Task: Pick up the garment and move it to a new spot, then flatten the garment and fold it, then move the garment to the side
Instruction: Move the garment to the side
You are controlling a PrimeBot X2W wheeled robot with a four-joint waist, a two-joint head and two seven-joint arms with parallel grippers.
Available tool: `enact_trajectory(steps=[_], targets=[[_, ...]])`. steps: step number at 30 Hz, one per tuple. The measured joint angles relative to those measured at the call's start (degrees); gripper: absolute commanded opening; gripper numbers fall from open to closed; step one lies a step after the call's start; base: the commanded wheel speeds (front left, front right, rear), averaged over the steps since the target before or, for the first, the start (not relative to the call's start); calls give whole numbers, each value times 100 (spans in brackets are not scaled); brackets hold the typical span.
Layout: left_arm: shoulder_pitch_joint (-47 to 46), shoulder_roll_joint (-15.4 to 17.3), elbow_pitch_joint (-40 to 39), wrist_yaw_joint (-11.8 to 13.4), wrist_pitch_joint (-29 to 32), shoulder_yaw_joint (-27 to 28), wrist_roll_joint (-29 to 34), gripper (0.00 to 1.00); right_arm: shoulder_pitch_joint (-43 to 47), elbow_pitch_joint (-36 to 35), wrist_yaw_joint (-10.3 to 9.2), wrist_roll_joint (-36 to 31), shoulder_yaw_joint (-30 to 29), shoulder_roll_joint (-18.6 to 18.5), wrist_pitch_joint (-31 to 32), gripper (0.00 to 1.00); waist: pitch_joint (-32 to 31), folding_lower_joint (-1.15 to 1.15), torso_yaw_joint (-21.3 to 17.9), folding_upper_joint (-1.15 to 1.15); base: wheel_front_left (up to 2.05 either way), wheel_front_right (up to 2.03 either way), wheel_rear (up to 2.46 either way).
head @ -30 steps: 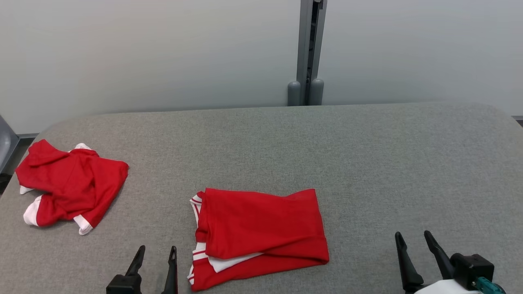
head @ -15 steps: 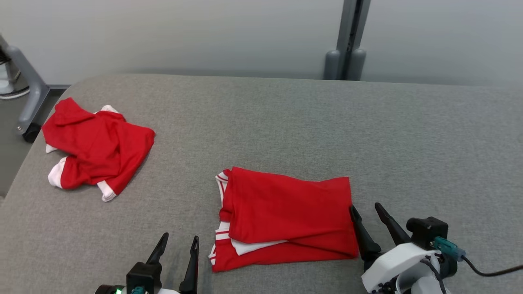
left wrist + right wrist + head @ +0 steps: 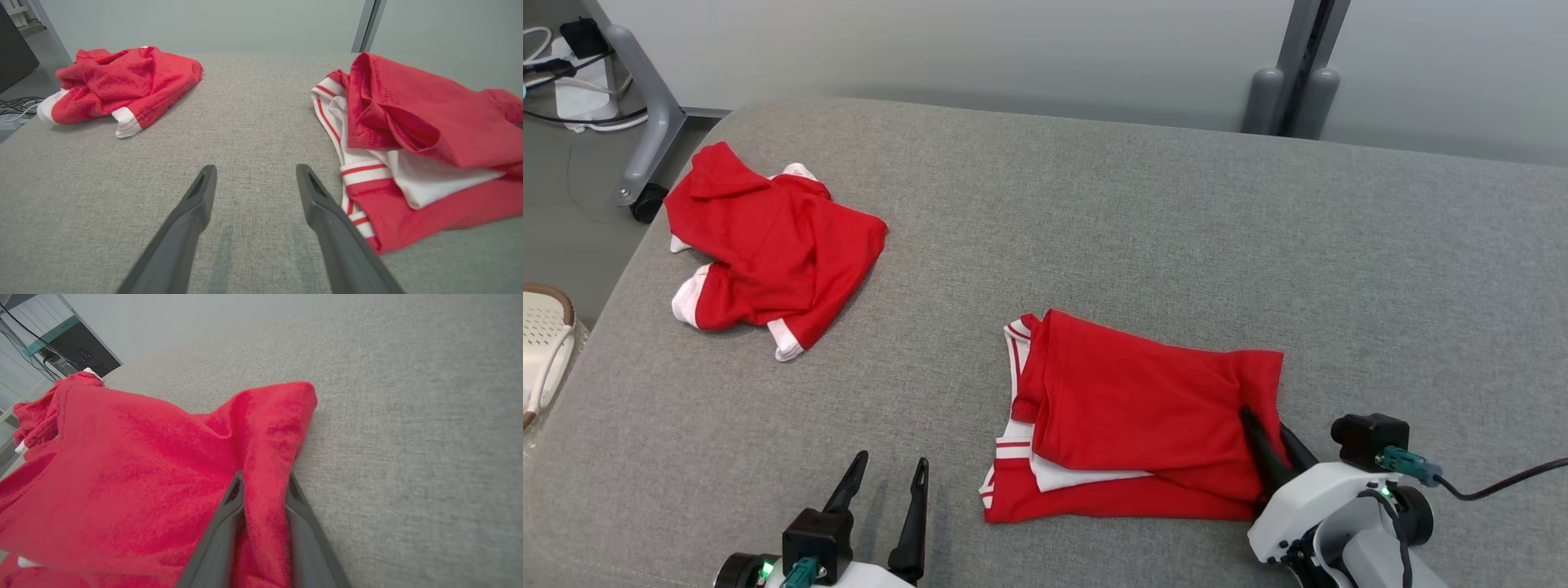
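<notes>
Red garment (image 3: 1131, 400) with white, red-striped trim — folded to a rough rectangle, lying toward near edge of grey table (image 3: 1094, 204); right edge bunched and raised, white layer showing at left.

The folded garment (image 3: 1127, 400) covers one fingertip of the right end effector (image 3: 1267, 429) — pale basket (image 3: 543, 343) cut off at left.

Left tool (image 3: 890, 460): two long dark fingers (image 3: 192, 212), flat-sided, matt grey-black, tapering to narrow tips.
Left wrist (image 3: 821, 535): black square block at the finger roots, white rounded shell below it, a small green light (image 3: 765, 569) and a teal plug (image 3: 800, 572).
Right tool (image 3: 1264, 423): the same pair of dark, tapered fingers.
Right wrist (image 3: 1307, 506): glossy white rounded shell, black boxy module (image 3: 1370, 437) on top, dark round joint (image 3: 1414, 516), tiny green lamp (image 3: 1380, 492).
Cable (image 3: 1494, 483): thin, black, leaving a teal connector (image 3: 1409, 465).
</notes>
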Motion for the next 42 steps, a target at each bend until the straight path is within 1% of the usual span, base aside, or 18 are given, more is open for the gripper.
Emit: enact_trajectory(steps=[1, 6, 10, 12, 13, 19, 26, 32, 35, 37, 42], targets=[[0, 0, 7, 2, 0, -3, -13, 100, -17, 0, 0, 20, -20, 1, 0, 0, -3, 0, -4, 0, 0, 0, 0], [1, 1, 14, 4, -1, -74, -37, 100, -18, -164, 1, -77, -234, 18, 4, 0, -54, 0, -102, 0, 0, 0, 0], [0, 2, 7, -18, 0, -145, -24, 100, 15, -290, 1, -214, -364, 15, 4, 0, -112, 0, -246, 0, 0, 0, 0], [-2, 4, -15, -48, -1, -211, -12, 100, 75, -360, 1, -266, -387, 18, 4, 0, -148, 0, -396, 0, 0, 0, 0], [-9, 0, -31, -62, -1, -267, -10, 100, 140, -414, 1, -315, -360, 16, 4, 0, -185, 0, -594, 0, 0, 0, 0], [-163, 0, -74, -68, -1, -446, -16, 100, 261, -483, 1, -400, -260, 11, 4, 0, -260, 0, -1408, 0, 0, 0, 0], [-271, -1, -104, -52, -1, -643, -132, 100, 378, -613, 1, -510, -182, 2, 4, 0, -304, 0, -2531, 0, 0, 0, 0], [-361, -3, -111, -9, -1, -728, -129, 100, 442, -708, 1, -443, -105, -3, 4, 0, -289, 0, -3360, 0, 0, 0, 0], [-385, -8, -111, -10, 0, -744, -99, 100, 426, -781, 0, -394, -63, -3, 4, 0, -234, 0, -3635, 0, 0, 0, 0], [-449, -9, -112, -20, -1, -750, -65, 100, 379, -821, 0, -392, -43, -12, 4, 0, -151, 0, -3712, 0, 0, 0, 0], [-478, -2, -59, -60, 0, -647, 27, 100, 171, -846, 0, -442, -110, -7, 4, 0, 38, 0, -3613, 0, 0, 0, 0]])
